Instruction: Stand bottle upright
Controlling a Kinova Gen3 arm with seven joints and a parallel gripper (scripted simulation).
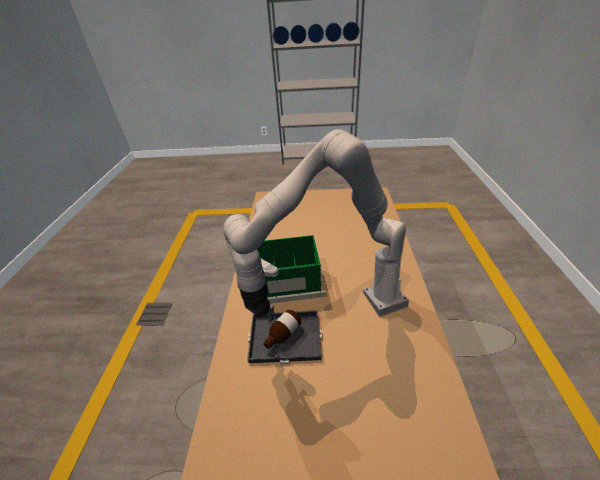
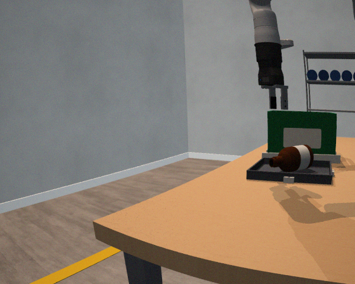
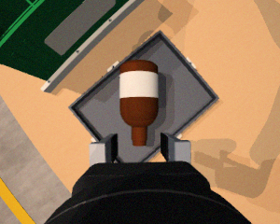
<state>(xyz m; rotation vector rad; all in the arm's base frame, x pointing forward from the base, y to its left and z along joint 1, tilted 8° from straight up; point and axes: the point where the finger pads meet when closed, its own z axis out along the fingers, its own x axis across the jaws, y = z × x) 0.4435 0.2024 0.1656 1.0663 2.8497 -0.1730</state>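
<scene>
A brown bottle [image 1: 283, 328] with a white label lies on its side on the dark grey tray [image 1: 288, 340]. It also shows in the exterior view [image 2: 293, 157] and in the wrist view [image 3: 139, 99], with its neck pointing toward the fingers. My gripper [image 2: 278, 101] hangs well above the tray, over its left end, fingers pointing down. It is open and holds nothing. In the wrist view the gripper [image 3: 140, 149] frames the bottle's neck from high above.
A green crate [image 1: 292, 267] stands right behind the tray, also in the exterior view [image 2: 302, 132]. The arm's base [image 1: 385, 299] is bolted to the table to the right. A shelf rack [image 1: 316, 77] stands at the far wall.
</scene>
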